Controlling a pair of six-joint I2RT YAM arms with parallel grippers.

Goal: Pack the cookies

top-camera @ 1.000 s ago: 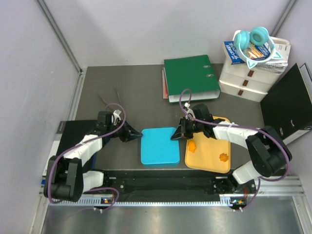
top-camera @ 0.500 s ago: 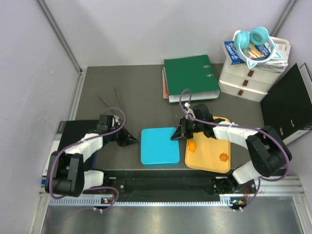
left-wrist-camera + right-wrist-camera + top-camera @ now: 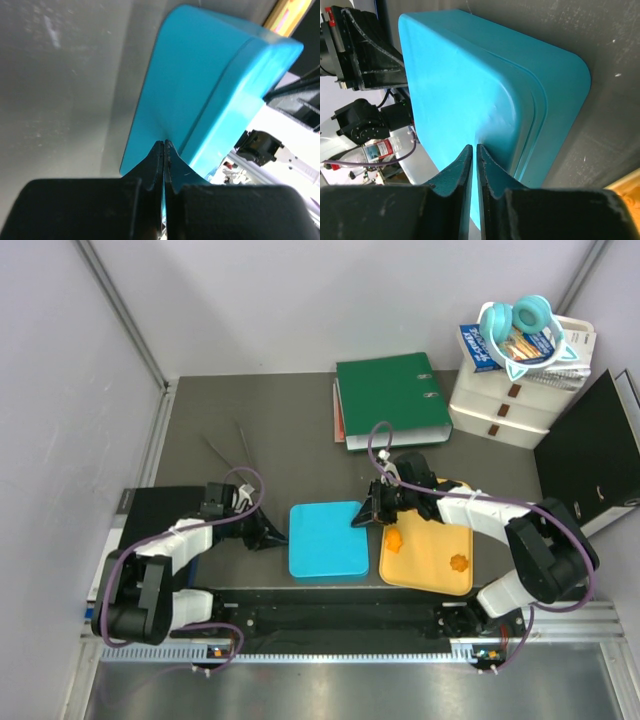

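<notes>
Two orange flower-shaped cookies (image 3: 396, 538) (image 3: 459, 562) lie on the flat yellow-orange tray (image 3: 432, 570) right of centre. A closed turquoise box (image 3: 325, 538) sits just left of the tray. My left gripper (image 3: 283, 534) is shut, and its tips touch the box's left side; in the left wrist view the fingers (image 3: 164, 142) meet against the box (image 3: 210, 85). My right gripper (image 3: 358, 520) rests at the box's far right corner, beside the tray. In the right wrist view its fingers (image 3: 474, 146) stand a hair apart over the lid (image 3: 470, 85), holding nothing.
A green binder (image 3: 392, 400) lies at the back. A white drawer unit (image 3: 505, 405) with teal headphones (image 3: 515, 325) stands at the back right, and a black binder (image 3: 595, 455) leans at the right. Two thin sticks (image 3: 225, 450) lie back left. A metal rail (image 3: 340, 615) runs along the near edge.
My left gripper has slid toward the near edge along the box's left side, and its jaws have closed fully. The right arm, the box and the cookies have not moved.
</notes>
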